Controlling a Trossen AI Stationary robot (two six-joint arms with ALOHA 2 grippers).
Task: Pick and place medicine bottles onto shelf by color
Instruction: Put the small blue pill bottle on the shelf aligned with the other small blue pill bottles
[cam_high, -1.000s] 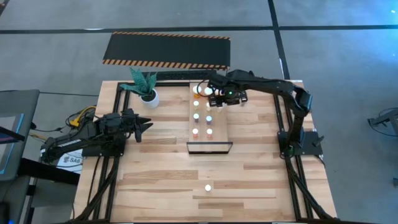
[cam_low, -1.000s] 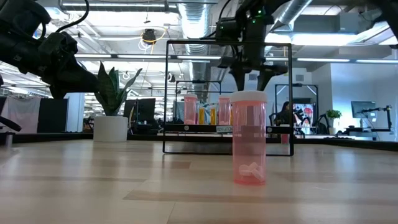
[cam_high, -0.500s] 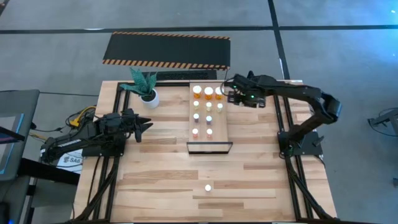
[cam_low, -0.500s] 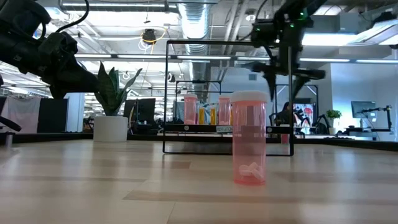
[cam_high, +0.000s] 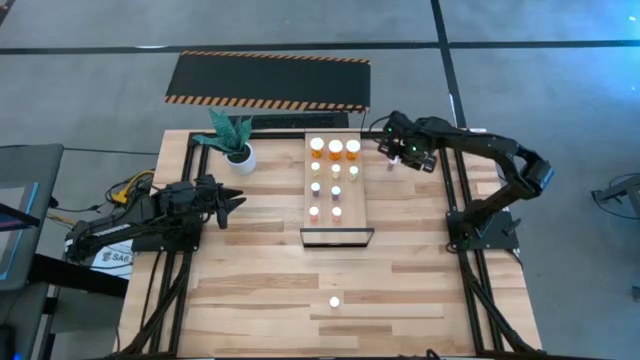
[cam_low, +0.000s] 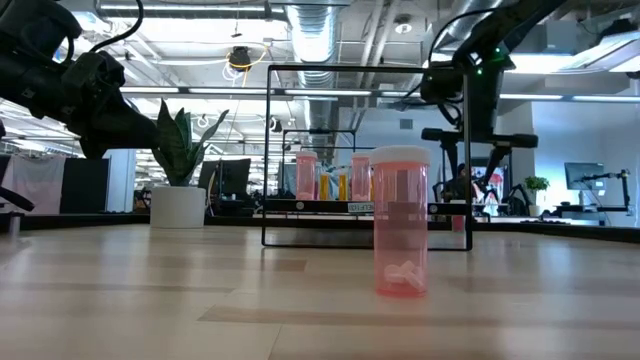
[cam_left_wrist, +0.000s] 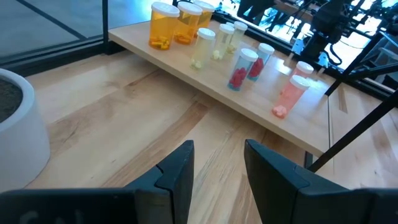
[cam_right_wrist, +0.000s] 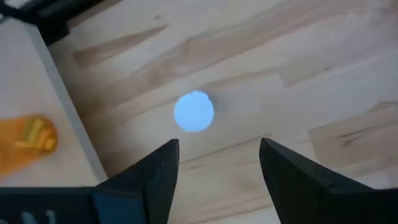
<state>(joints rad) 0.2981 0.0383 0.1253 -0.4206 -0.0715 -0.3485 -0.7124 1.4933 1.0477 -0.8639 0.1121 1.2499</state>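
The shelf (cam_high: 352, 200) is a pale board with a dark frame (cam_high: 337, 238) at its near end. On it stand three orange medicine bottles (cam_high: 335, 148) at the far end and several smaller ones (cam_left_wrist: 245, 65) in rows. One white-capped bottle (cam_right_wrist: 194, 112) stands on the table just right of the shelf. A pink bottle (cam_low: 400, 222) stands alone near the table's front edge. My right gripper (cam_right_wrist: 217, 168) hangs open above the white-capped bottle (cam_high: 390, 166), pointing steeply down and touching nothing. My left gripper (cam_left_wrist: 217, 168) waits open at the table's left, facing the shelf.
A white pot with a green plant (cam_high: 238, 150) stands at the far left of the table. A black mat with striped orange edges (cam_high: 268, 80) lies on the floor beyond the far edge. Bare planks stretch around the lone pink bottle (cam_high: 334, 301).
My right gripper has moved from over the shelf's far right corner toward the table's right edge, sinking a little and rolling about its own axis. It stays open. The third orange bottle, which it hid before, now shows on the shelf.
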